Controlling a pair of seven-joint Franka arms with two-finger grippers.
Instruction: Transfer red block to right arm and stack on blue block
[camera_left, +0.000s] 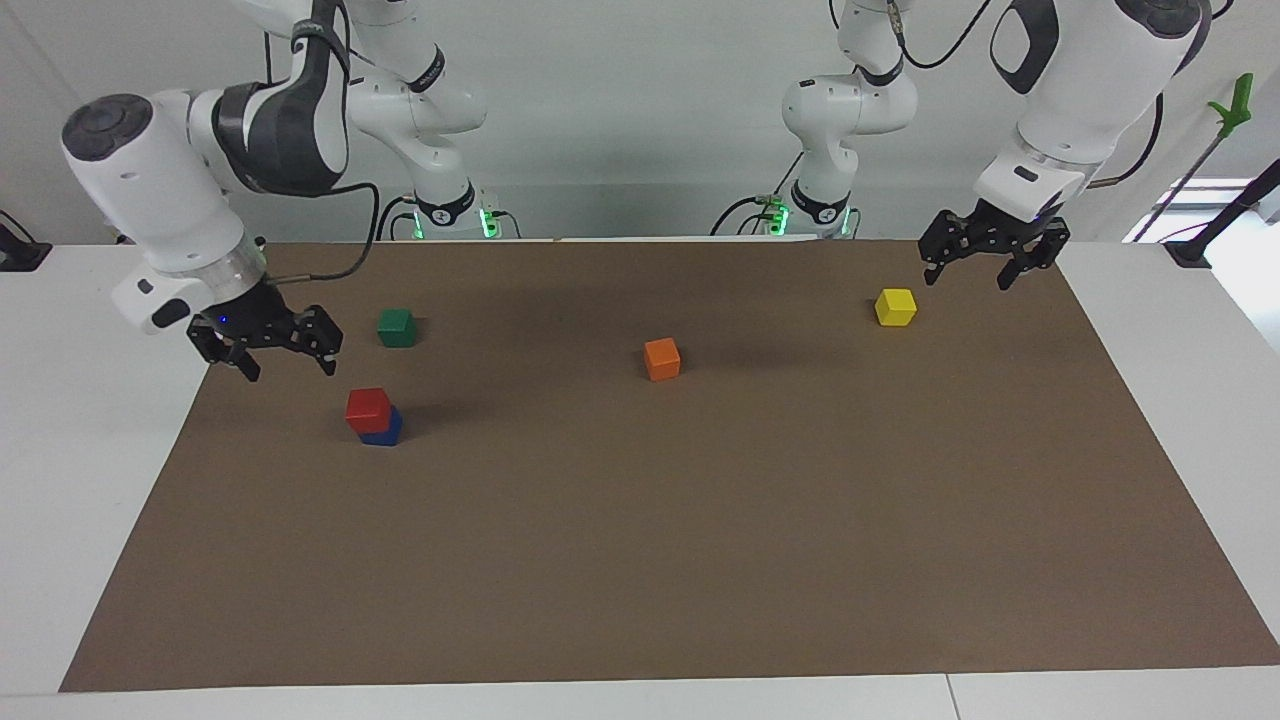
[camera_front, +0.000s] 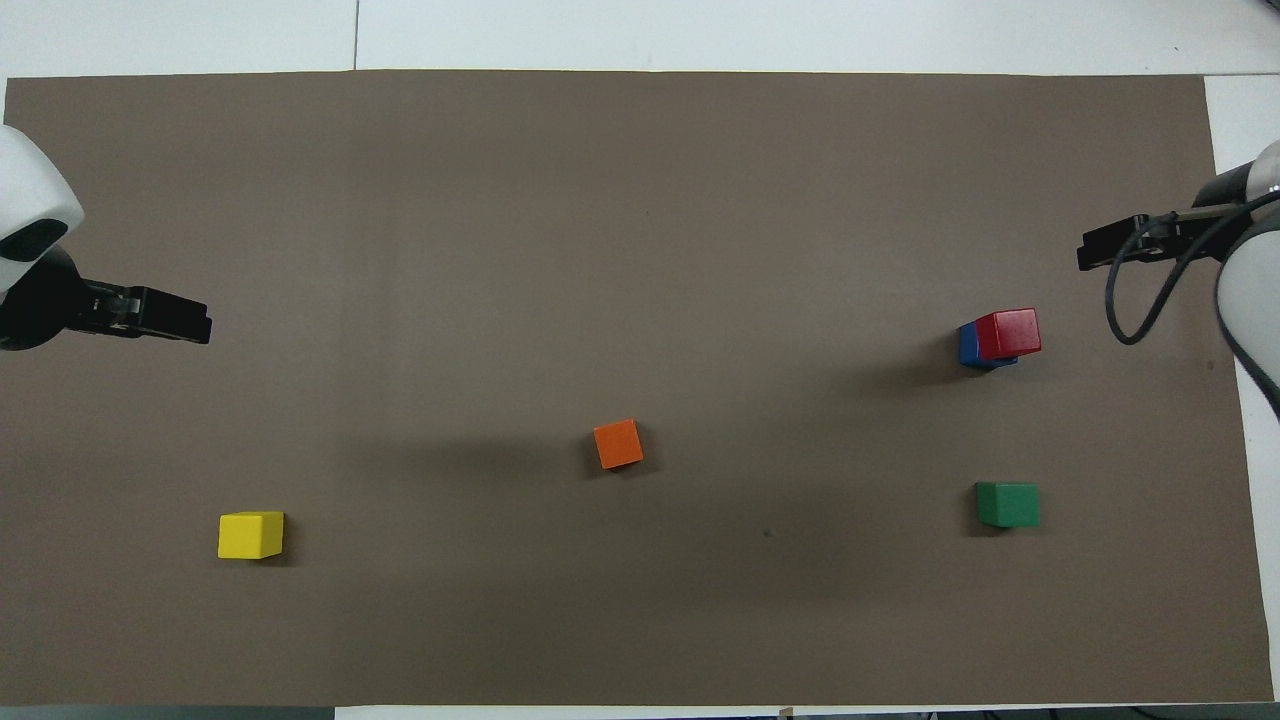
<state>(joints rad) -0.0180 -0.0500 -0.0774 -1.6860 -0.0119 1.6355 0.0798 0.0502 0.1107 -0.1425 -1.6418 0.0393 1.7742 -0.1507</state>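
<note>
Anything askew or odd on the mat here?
The red block sits on the blue block but offset, overhanging toward the right arm's end. Otherwise nothing stands out.

Both views are bright and evenly lit by soft, diffuse light with no harsh glare, and both are in focus across the whole bench (camera_left: 640, 560). In the overhead view, faint soft-edged shadows spread from the cubes in differing directions, the longest beside the red block (camera_front: 1008, 332). In the facing view, a pale washed-out window patch sits at about 3 o'clock.
</note>
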